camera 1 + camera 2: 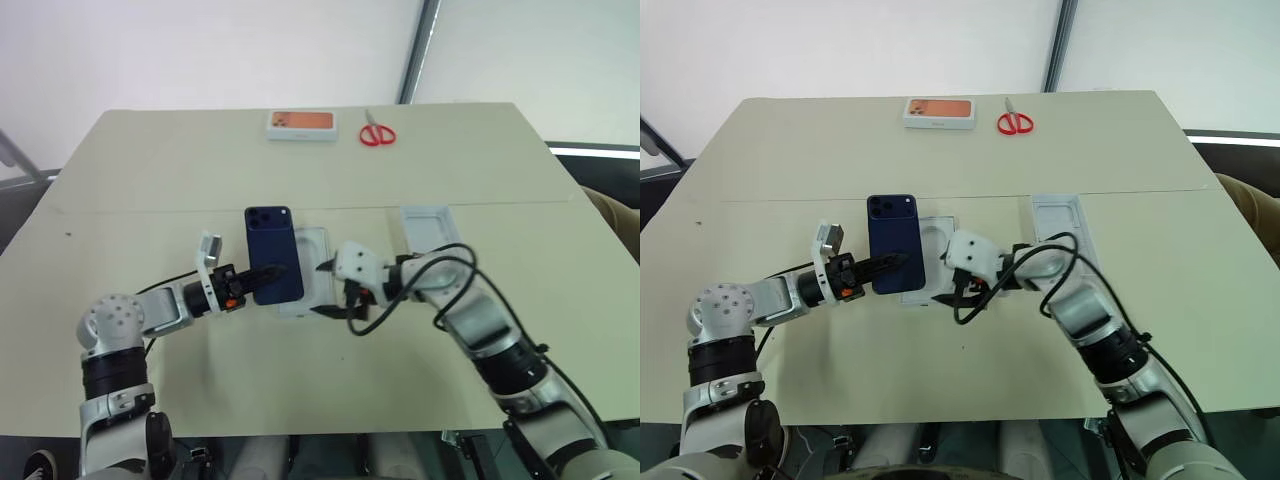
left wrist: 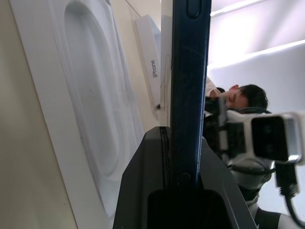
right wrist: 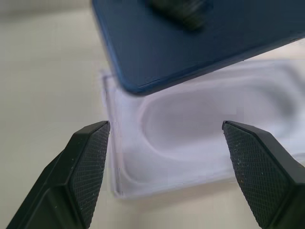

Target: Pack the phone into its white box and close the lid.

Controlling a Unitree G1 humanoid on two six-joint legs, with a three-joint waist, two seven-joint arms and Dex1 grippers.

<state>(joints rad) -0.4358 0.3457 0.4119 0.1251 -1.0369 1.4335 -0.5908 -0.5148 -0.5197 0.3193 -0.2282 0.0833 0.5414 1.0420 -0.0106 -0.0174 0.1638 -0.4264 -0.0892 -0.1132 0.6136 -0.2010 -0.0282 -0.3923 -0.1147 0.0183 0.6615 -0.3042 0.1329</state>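
My left gripper point(image 1: 256, 276) is shut on the lower end of the dark blue phone point(image 1: 270, 240) and holds it above the table, camera bump up and away from me. In the left wrist view the phone point(image 2: 190, 71) stands edge-on between the fingers. My right gripper point(image 1: 327, 289) is open just right of the phone, its wide-spread fingers point(image 3: 86, 157) not touching it. A white insert with an oval recess point(image 3: 190, 129) lies under the phone. The lid point(image 1: 430, 228) lies hollow side up further right. The white box is at the table's far edge.
A white box with an orange picture point(image 1: 301, 123) and red scissors point(image 1: 377, 133) lie at the table's far edge. A seam point(image 1: 150, 210) crosses the tabletop. A person point(image 2: 243, 95) shows beyond the table in the left wrist view.
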